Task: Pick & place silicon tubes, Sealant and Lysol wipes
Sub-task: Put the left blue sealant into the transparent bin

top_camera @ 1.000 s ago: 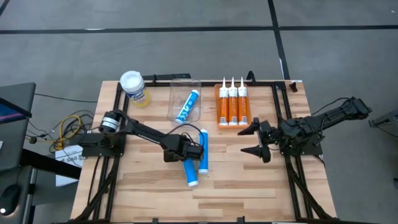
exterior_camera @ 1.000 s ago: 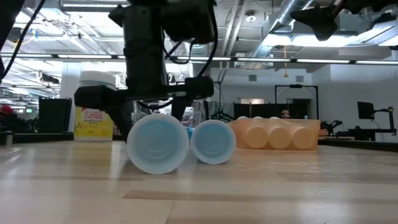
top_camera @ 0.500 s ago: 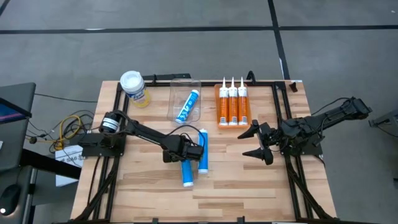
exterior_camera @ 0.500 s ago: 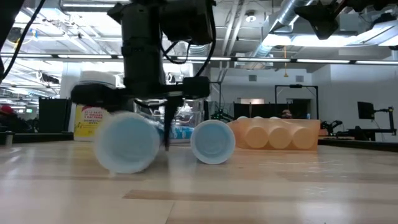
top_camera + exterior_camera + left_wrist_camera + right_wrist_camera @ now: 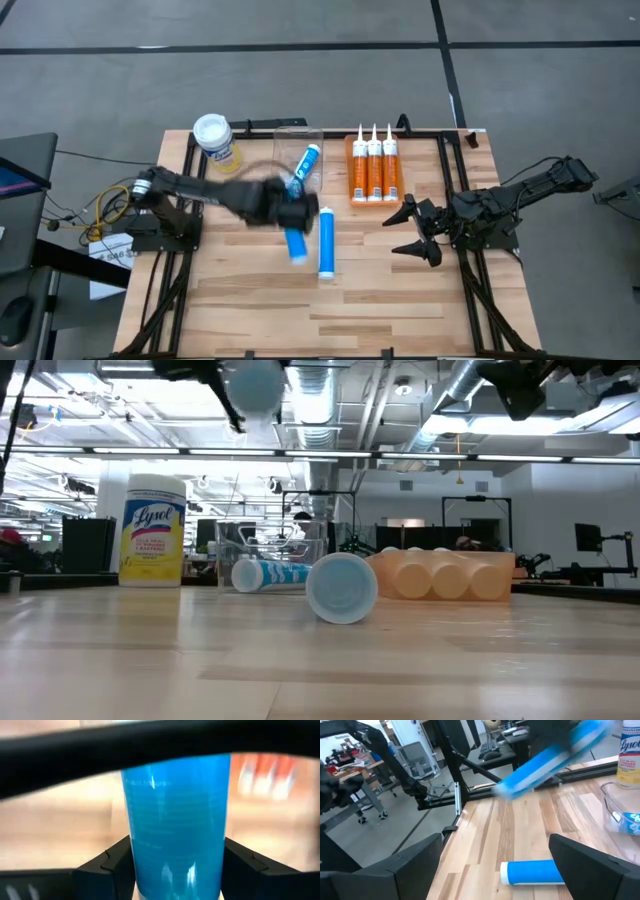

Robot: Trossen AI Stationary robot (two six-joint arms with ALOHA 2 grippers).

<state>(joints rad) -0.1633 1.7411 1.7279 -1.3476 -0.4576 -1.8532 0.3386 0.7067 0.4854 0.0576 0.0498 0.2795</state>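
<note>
Above the wooden table (image 5: 240, 300), left tool (image 5: 292, 212) clamps a blue tube (image 5: 297, 243).

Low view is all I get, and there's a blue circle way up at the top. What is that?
Observer: That is the end of a blue tube. The left gripper holds it up above the table, near the middle.
Operator: Is it holding on tight?
Observer: In the left wrist view the tube sits between both fingers, touching each one.
Operator: What's the other arm doing?
Observer: The right gripper hangs open by the right side of the table, holding nothing.
Operator: Which way do the orange ones point?
Observer: The three orange tubes lie side by side, with their white tips toward the far edge.
</note>
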